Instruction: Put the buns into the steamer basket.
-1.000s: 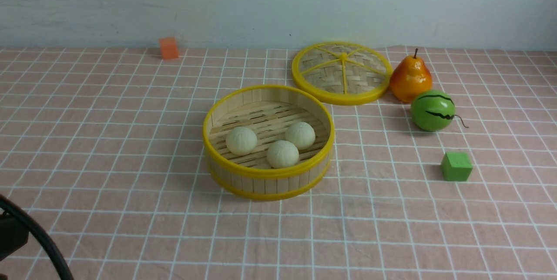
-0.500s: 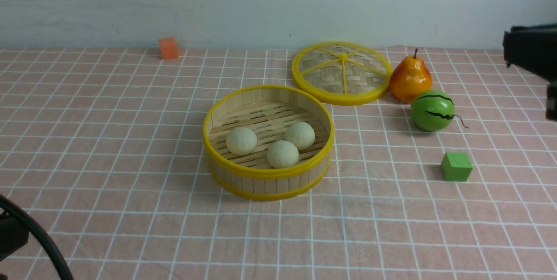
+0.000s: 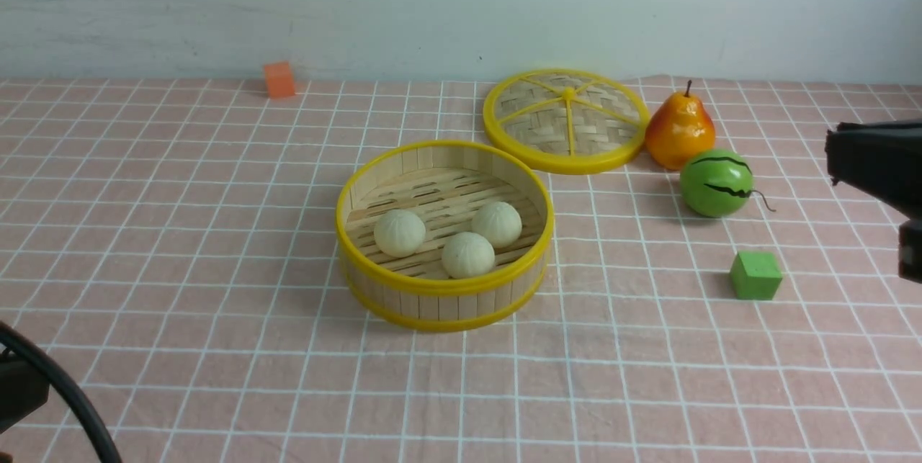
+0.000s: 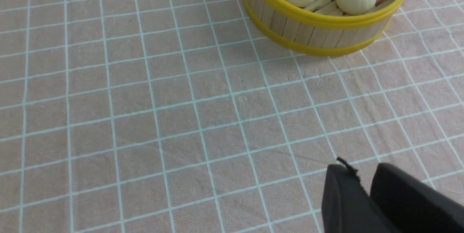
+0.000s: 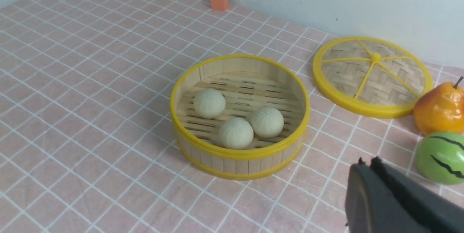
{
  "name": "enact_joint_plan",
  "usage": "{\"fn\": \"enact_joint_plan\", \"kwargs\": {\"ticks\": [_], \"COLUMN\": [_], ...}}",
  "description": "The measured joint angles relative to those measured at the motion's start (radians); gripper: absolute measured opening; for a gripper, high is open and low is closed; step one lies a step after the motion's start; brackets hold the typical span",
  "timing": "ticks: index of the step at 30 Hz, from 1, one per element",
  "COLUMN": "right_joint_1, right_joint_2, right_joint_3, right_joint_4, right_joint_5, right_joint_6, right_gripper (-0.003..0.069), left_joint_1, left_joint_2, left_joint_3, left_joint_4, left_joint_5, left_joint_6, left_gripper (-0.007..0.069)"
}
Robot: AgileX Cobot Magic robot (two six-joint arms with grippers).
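Three cream-white buns [image 3: 399,232] [image 3: 468,255] [image 3: 496,224] lie on the slatted floor of the steamer basket [image 3: 444,286], mid-table. The right wrist view shows the buns [image 5: 236,133] in the basket [image 5: 239,152] too. My right gripper [image 3: 839,153] hangs at the right edge of the front view, to the right of the watermelon ball; in its wrist view it [image 5: 367,162] is shut and empty. My left gripper [image 4: 362,169] is partly open and empty over bare cloth, near side of the basket [image 4: 319,21].
The flat woven lid [image 3: 567,121] lies behind the basket to the right. A pear [image 3: 679,130], a green watermelon ball [image 3: 716,182] and a green cube [image 3: 755,275] stand on the right. An orange cube [image 3: 279,79] sits far back left. A left arm cable [image 3: 65,391] crosses the near left corner.
The right gripper has come into the front view at the right edge and has dropped lower since half a second ago. Buns and basket have not moved.
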Motion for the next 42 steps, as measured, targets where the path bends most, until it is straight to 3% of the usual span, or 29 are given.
{"fn": "enact_joint_plan", "kwargs": {"ticks": [6,8,11,18,23,32,42], "right_joint_1": [-0.005,-0.069,-0.154,-0.404,-0.566,-0.588,-0.588], "right_joint_2": [-0.08,-0.234,-0.355,-0.639,-0.815,-0.829,-0.829], "right_joint_3": [0.163,0.379,0.533,0.777,0.878,0.944,0.94], "right_joint_4": [0.015,0.017,0.02,0.019,0.009,-0.058,-0.088], "right_joint_5": [-0.138,-0.325,-0.412,-0.425,-0.315,-0.16,-0.146], "right_joint_6": [0.0,0.0,0.0,0.0,0.006,0.146,0.133], "right_gripper": [-0.0021,-0.0021,-0.0021,-0.0021,-0.0021,-0.0021,-0.002], "left_joint_1": [0.0,0.0,0.0,0.0,0.0,0.0,0.0], "left_joint_2": [0.0,0.0,0.0,0.0,0.0,0.0,0.0], "left_joint_3": [0.0,0.0,0.0,0.0,0.0,0.0,0.0], "left_joint_4": [0.0,0.0,0.0,0.0,0.0,0.0,0.0], "left_joint_5": [0.0,0.0,0.0,0.0,0.0,0.001,0.001], "left_joint_6": [0.0,0.0,0.0,0.0,0.0,0.0,0.0], "left_gripper": [0.0121,0.0122,0.0123,0.0127,0.0126,0.0127,0.0131]}}
